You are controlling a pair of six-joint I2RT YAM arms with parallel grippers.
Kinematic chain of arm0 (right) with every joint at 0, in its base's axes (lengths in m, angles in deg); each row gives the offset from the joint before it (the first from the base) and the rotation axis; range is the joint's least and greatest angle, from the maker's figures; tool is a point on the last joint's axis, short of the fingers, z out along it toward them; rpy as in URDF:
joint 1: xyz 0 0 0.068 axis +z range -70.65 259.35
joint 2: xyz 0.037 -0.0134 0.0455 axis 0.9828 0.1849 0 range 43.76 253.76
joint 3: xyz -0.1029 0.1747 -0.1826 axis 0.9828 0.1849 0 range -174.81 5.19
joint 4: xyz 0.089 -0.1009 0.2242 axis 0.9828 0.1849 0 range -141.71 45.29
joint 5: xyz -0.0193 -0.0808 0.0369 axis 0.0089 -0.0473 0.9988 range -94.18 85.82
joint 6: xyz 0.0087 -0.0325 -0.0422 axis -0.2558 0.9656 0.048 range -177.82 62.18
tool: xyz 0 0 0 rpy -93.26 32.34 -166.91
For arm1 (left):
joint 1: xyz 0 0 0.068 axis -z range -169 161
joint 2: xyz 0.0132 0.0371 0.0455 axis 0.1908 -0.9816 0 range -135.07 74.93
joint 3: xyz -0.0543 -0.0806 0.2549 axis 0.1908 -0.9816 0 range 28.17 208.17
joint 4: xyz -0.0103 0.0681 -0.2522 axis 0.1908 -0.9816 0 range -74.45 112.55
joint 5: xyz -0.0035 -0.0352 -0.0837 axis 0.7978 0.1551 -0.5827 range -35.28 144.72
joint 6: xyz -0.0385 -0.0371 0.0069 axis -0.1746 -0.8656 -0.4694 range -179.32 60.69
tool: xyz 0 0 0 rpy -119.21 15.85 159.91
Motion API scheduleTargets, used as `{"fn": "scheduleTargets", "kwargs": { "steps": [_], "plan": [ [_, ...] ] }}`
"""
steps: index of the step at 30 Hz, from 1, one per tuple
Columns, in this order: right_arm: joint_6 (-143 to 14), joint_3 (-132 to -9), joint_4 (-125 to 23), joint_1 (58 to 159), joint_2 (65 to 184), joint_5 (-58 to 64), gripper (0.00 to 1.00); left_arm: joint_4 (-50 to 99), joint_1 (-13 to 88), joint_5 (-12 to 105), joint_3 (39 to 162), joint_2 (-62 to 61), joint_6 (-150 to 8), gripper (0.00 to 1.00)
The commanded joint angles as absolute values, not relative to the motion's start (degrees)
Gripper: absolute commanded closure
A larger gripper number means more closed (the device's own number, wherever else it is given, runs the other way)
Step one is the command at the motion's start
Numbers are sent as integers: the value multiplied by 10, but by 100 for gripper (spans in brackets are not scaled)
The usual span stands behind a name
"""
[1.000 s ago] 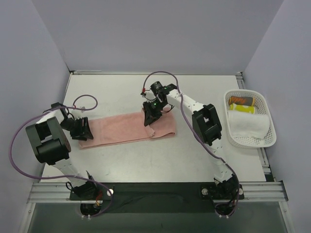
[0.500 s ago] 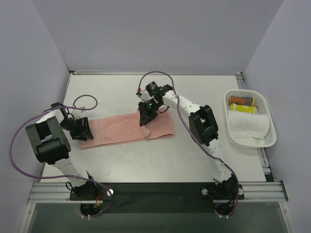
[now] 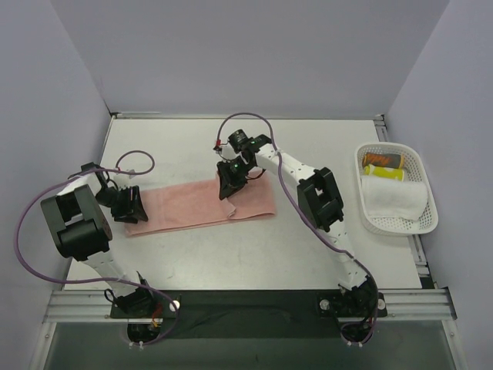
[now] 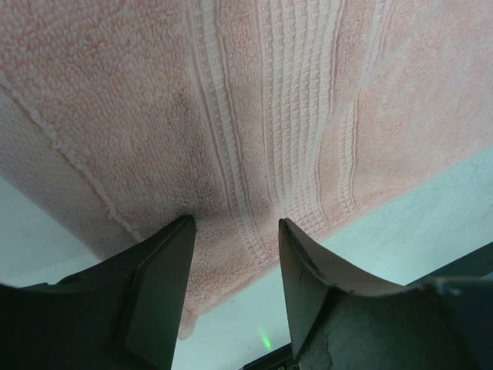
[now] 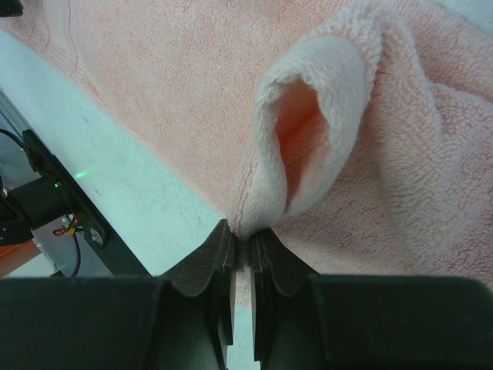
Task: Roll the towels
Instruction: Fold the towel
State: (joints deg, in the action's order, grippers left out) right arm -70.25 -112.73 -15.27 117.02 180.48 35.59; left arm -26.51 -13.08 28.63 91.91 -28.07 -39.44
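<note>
Grey-white table [image 3: 231,254] between lilac walls [image 3: 254,54]. Reaches the right gripper [image 3: 226,190] out to mid-table, jaws pinched shut on a folded-over edge of the salmon-pink towel [image 3: 185,204]. Rests the left gripper [image 3: 132,206], jaws parted, on the towel's opposite end, clasping nothing. Well right of both: mesh basket [image 3: 428,223] holding a bundled white towel [image 3: 394,196].

You have two towels in view: one pink towel [image 3: 192,205] on the table [image 3: 323,146], left of centre, and one white towel [image 3: 394,197] in the basket [image 3: 400,228] at the right. That makes one table and one basket. At the basket's far end you can count two small items, one orange-brown item [image 3: 384,159] and one yellow item [image 3: 383,172]. There are two grippers, the left gripper [image 3: 135,206] and the right gripper [image 3: 227,191].
</note>
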Motion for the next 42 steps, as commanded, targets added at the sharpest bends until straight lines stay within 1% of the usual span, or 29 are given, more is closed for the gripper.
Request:
{"fn": "scheduleTargets", "kwargs": {
  "steps": [1, 3, 6, 7, 10, 11, 13, 16, 17, 18, 20, 21, 22, 24, 26, 31, 33, 36, 39, 40, 41, 42],
  "plan": [
    [-707, -1150, -147, 1184, 1814, 348, 98, -237, -124, 311, 908, -312, -379, 41],
    [-707, -1154, -148, 1187, 1821, 341, 80, -237, -126, 311, 909, -313, -380, 41],
    [-704, -1160, -148, 1187, 1825, 325, 71, -237, -125, 308, 909, -312, -380, 41],
    [-702, -1162, -147, 1186, 1825, 325, 64, -236, -124, 307, 910, -310, -380, 41],
    [-693, -1162, -147, 1182, 1811, 343, 57, -239, -125, 287, 907, -298, -372, 41],
    [-692, -1160, -147, 1179, 1795, 353, 57, -243, -125, 274, 907, -287, -365, 41],
    [-679, -1144, -147, 1166, 1752, 386, 58, -256, -125, 230, 907, -272, -344, 42],
    [-662, -1099, -153, 1134, 1697, 403, 60, -267, -124, 177, 912, -240, -331, 42],
    [-661, -1085, -152, 1123, 1689, 407, 61, -268, -125, 168, 914, -227, -331, 42],
    [-660, -1070, -152, 1108, 1683, 419, 64, -270, -125, 153, 915, -224, -331, 42],
    [-668, -1023, -154, 1064, 1680, 440, 67, -275, -123, 147, 920, -217, -334, 42],
    [-670, -1012, -154, 1051, 1685, 451, 71, -276, -122, 149, 919, -217, -333, 42],
    [-673, -998, -154, 1039, 1693, 479, 72, -277, -121, 152, 918, -217, -333, 42],
    [-676, -969, -157, 1013, 1701, 496, 74, -277, -121, 163, 914, -220, -332, 42],
    [-671, -957, -159, 1006, 1715, 503, 75, -276, -120, 172, 907, -225, -333, 42],
    [-692, -909, -183, 1006, 1754, 498, 75, -258, -114, 245, 916, -262, -357, 43],
    [-688, -892, -182, 1002, 1755, 480, 75, -256, -105, 267, 925, -290, -365, 44],
    [-677, -831, -181, 997, 1728, 471, 75, -242, -86, 285, 950, -330, -377, 45],
    [-634, -764, -167, 1010, 1675, 480, 76, -235, -34, 303, 1027, -397, -391, 45],
    [-583, -754, -138, 1032, 1644, 481, 76, -237, -1, 307, 1058, -421, -392, 45],
    [-551, -738, -120, 1048, 1627, 480, 76, -239, 13, 312, 1140, -469, -400, 45],
    [-530, -733, -102, 1061, 1612, 479, 76, -253, 25, 320, 1184, -492, -402, 45]
  ]
}}
